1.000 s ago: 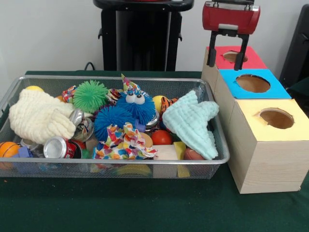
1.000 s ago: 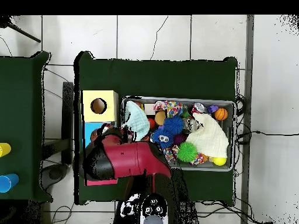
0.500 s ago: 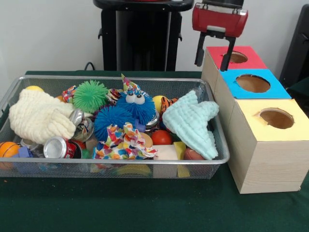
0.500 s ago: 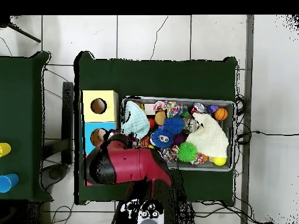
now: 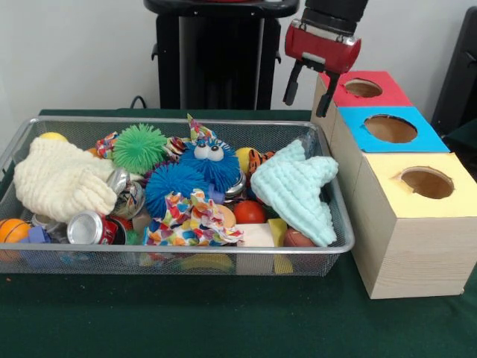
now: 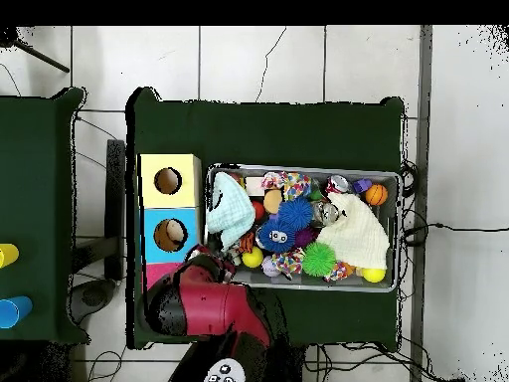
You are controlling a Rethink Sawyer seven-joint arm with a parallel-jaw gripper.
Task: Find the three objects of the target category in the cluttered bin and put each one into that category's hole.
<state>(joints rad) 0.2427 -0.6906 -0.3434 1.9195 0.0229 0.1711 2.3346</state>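
The setting was a robotics laboratory test cell. A table (image 5: 223, 321) covered in dark green cloth stood on a pale tiled floor (image 6: 258, 60) against a plain white wall (image 5: 74, 52). A black robot pedestal (image 5: 216, 52) rose at the table's far side. Loose cables (image 6: 437, 229) trailed across the tiles beside it.

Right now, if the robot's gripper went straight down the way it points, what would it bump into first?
The gripper hangs open and empty, pointing down between the red-topped box and the basket's far corner. Probably the green table there, or the basket's rim or the box's edge; depth is unclear.
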